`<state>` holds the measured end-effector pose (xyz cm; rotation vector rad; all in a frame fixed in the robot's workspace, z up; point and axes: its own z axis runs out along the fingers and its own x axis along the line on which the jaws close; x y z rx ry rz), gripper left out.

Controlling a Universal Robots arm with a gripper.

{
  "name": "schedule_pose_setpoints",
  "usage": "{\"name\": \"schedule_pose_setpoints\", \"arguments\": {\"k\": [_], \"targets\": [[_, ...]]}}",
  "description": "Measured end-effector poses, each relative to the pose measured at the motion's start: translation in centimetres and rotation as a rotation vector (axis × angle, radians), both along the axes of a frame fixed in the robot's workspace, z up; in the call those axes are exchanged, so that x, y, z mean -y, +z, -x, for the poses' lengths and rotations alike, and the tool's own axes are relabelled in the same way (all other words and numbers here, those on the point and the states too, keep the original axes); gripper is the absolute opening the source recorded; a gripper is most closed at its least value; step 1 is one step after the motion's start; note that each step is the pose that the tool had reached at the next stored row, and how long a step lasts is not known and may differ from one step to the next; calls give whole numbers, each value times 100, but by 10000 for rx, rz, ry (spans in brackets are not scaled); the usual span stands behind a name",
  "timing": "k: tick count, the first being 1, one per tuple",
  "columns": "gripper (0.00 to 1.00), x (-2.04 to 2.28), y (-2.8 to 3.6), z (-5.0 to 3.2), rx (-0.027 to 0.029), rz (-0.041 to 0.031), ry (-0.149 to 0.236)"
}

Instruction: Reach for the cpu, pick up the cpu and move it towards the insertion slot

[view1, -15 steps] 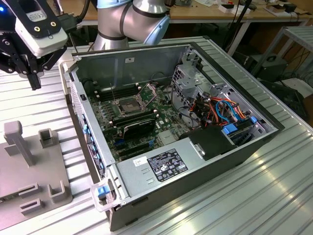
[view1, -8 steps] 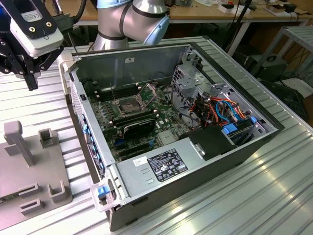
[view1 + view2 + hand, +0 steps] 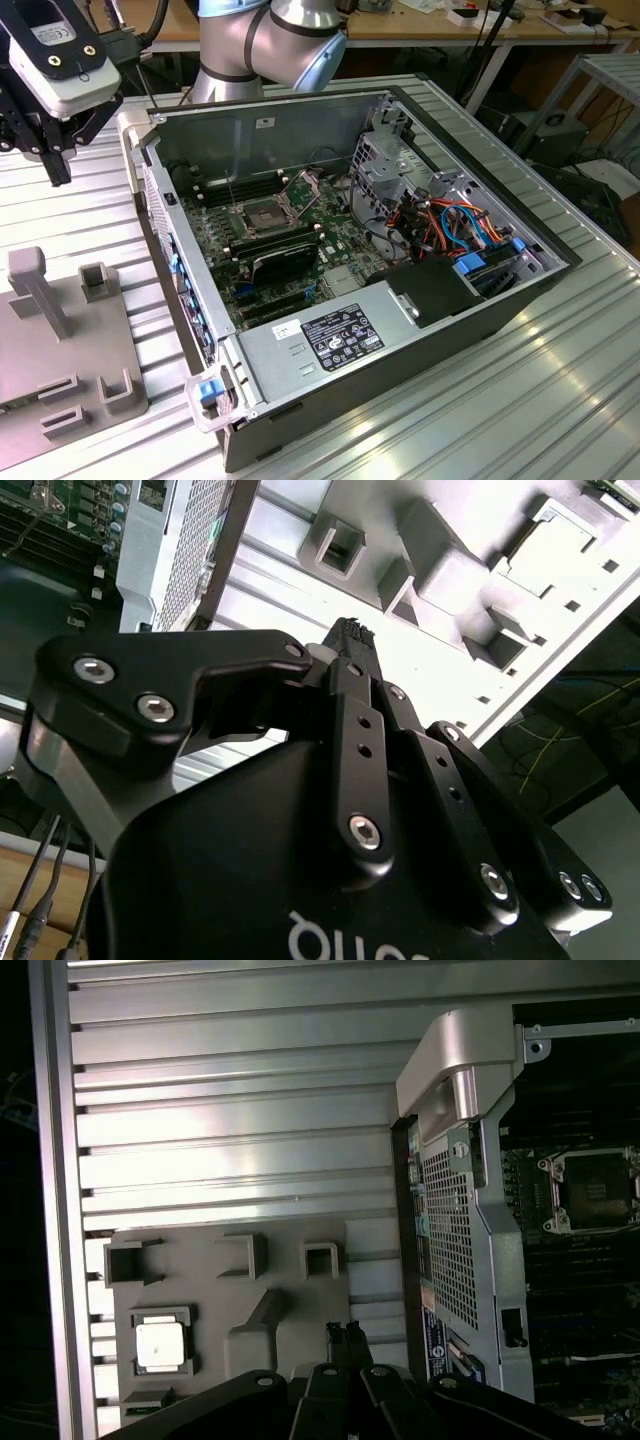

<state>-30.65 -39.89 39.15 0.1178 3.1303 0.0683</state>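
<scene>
Cpu point(image 3: 160, 1343): not between my fingers point(image 3: 340, 1340); it lies flat, silver face up, in a square pocket of the grey fixture plate point(image 3: 290, 1290).
Fingers: pressed together with nothing held.
Fingers' place: hanging in the air over the ribbed worktop point(image 3: 230, 1110), by the plate's edge that faces the computer case point(image 3: 450, 1260), well apart from the chip.
Cpu's place: near the plate's opposite edge, the one running along the worktop's outer edge, away from the case.
Weight: very light, I judge; lifting it should take almost no effort.
Stiffness: a thin rigid slab that will not flex, so a firm squeeze adds nothing.
Surface: smooth metal on top, probably slippery, so my hold must come from the sides and not the face.
Fragility: the underside likely carries fine contacts; I would not drag, tilt or drop it.
Where to hold: two opposite side edges, with me opened just wider than the chip, square to its sides and coming straight down.
Pocket: its frame sits close around the chip; I cannot tell whether it leaves room for my tips.
Insertion slot point(image 3: 590, 1190): on the green board inside the case, silvery frame around a dark centre, beyond the case wall and well apart from the cpu.
</scene>
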Motion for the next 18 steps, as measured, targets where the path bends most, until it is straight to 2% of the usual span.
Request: {"name": "schedule_pose_setpoints", "arguments": {"k": [18], "targets": [[11,0,-3,126,-31,1,0]]}}
